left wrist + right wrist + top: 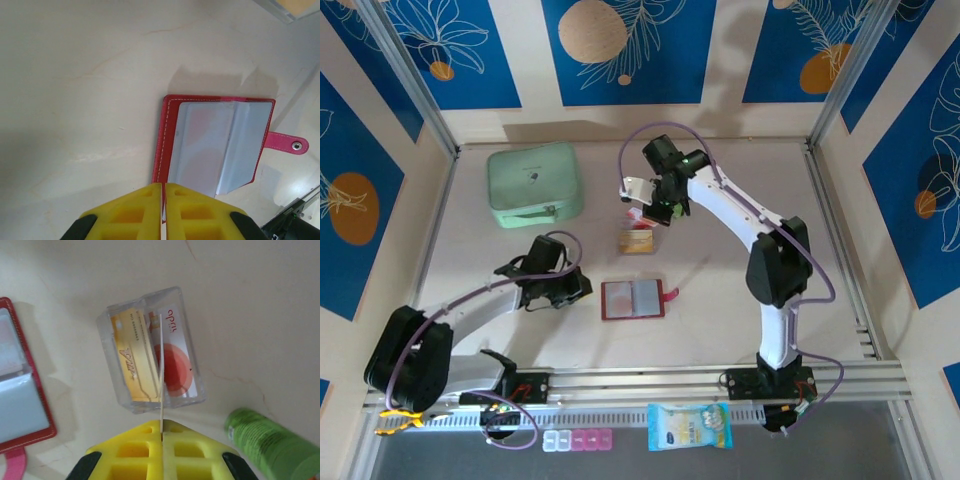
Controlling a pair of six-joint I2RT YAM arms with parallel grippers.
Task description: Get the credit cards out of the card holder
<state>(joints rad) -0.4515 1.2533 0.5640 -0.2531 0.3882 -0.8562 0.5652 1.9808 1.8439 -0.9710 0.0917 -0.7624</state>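
The card holder lies open on the table, dark red with greyish clear sleeves and a pink strap tab. My left gripper sits at its left edge, jaws all but together, and the red cover's rim runs in between the fingertips. My right gripper is shut on one thin credit card, seen edge-on. It stands upright over a small clear box behind the holder. In the box lie a yellow card and a white card with a red disc.
A mint-green zip case sits at the back left. A green cylinder lies just right of the clear box. Past the front rail are a blue and white packet and a pill organiser. Metal frame posts border both sides.
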